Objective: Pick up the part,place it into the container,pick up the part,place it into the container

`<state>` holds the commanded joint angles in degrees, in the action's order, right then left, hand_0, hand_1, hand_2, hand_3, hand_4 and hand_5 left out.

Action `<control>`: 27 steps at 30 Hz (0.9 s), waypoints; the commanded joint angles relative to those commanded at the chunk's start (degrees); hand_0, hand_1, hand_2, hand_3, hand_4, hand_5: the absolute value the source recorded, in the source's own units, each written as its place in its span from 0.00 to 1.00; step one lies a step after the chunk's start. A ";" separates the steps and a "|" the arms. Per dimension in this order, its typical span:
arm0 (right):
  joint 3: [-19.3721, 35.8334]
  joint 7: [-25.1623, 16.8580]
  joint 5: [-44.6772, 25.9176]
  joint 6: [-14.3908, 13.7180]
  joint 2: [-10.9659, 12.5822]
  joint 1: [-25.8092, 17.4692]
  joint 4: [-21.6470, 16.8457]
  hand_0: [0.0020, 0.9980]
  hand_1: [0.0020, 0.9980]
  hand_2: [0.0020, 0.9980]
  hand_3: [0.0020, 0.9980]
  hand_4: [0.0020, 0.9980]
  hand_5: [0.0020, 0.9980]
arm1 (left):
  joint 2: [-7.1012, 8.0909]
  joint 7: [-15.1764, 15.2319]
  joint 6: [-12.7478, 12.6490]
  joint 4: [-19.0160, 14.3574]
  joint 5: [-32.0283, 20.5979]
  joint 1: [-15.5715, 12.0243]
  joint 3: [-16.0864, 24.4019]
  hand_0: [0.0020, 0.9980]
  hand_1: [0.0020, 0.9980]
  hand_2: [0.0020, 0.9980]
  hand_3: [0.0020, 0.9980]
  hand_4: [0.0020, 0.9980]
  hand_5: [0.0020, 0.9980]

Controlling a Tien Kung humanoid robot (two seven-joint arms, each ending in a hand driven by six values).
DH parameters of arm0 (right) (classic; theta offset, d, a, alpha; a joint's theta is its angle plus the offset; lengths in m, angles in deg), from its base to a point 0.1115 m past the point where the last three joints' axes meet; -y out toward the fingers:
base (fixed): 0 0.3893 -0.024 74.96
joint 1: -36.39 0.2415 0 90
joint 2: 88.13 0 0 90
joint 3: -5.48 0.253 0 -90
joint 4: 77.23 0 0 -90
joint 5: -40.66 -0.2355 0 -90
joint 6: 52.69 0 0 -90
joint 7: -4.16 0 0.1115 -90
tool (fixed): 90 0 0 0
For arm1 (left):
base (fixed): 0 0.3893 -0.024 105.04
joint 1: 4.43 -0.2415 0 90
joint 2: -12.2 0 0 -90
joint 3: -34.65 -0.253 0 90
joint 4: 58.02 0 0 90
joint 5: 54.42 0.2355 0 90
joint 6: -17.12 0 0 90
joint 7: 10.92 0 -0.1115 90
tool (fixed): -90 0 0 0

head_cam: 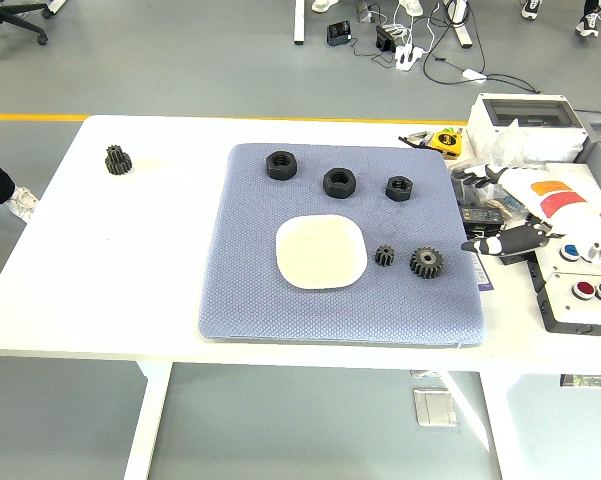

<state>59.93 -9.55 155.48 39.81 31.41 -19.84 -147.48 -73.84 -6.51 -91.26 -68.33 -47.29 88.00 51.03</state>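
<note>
right hand (505,243) at mat's (250,290) right edge, finger extended toward gears (426,262)

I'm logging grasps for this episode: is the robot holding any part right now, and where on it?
Nothing is held. The right hand hovers empty near the pad's right edge, beside the larger gear.

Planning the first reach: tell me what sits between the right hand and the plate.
In the head view, two gears lie between the right hand and the plate: a large gear nearer the hand and a small gear beside the plate.
</note>
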 joint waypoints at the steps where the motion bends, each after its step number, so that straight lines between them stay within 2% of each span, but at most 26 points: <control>1: -0.05 0.00 0.02 0.00 0.00 0.03 0.01 0.76 0.73 0.77 0.80 1.00 0.26 | 0.00 0.00 0.00 0.00 0.00 0.00 0.00 0.70 0.73 0.76 0.60 0.72 0.60; 4: -3.82 -0.05 0.62 0.11 -0.38 2.29 1.04 0.74 0.73 0.76 0.79 1.00 0.27 | 0.02 -0.12 -0.14 0.00 0.27 -0.16 0.19 0.70 0.72 0.76 0.60 0.72 0.60; 5: -6.83 -0.14 0.47 0.07 -1.28 4.49 2.98 0.74 0.73 0.76 0.79 1.00 0.27 | 0.11 -0.04 -0.18 0.00 -0.49 -0.31 -0.77 0.70 0.72 0.76 0.60 0.72 0.60; 12: -13.81 0.02 -1.28 0.14 -4.58 10.22 10.58 0.72 0.71 0.74 0.79 1.00 0.27 | 0.37 -0.37 -0.44 -0.10 -0.01 -0.66 -0.98 0.69 0.72 0.75 0.60 0.72 0.60; 13: -15.63 0.23 -1.39 0.82 -5.49 11.83 12.80 0.67 0.69 0.72 0.77 1.00 0.27 | 0.40 -0.43 -0.52 -0.14 0.08 -0.64 -0.93 0.69 0.72 0.75 0.59 0.72 0.60; 18: -18.98 0.57 -1.09 2.07 -7.32 14.42 16.49 0.67 0.69 0.72 0.77 1.00 0.27 | 0.60 -0.65 -0.09 -0.21 0.76 -0.55 -0.86 0.69 0.72 0.75 0.59 0.72 0.60; 19: -19.79 0.57 -1.22 2.21 -7.76 14.93 17.33 0.61 0.66 0.71 0.77 1.00 0.28 | 0.63 -0.71 -0.03 -0.22 0.98 -0.52 -0.80 0.69 0.72 0.75 0.59 0.72 0.60; 27: -24.21 0.44 -3.50 2.08 -11.08 17.72 24.61 0.59 0.65 0.70 0.76 1.00 0.28 | 0.79 -0.97 0.10 -0.31 1.85 -0.36 -0.42 0.69 0.72 0.75 0.59 0.71 0.59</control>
<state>35.72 -9.11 151.98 41.89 20.33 -2.12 -122.87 -73.05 -7.48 -91.16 -68.64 -45.44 87.65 50.61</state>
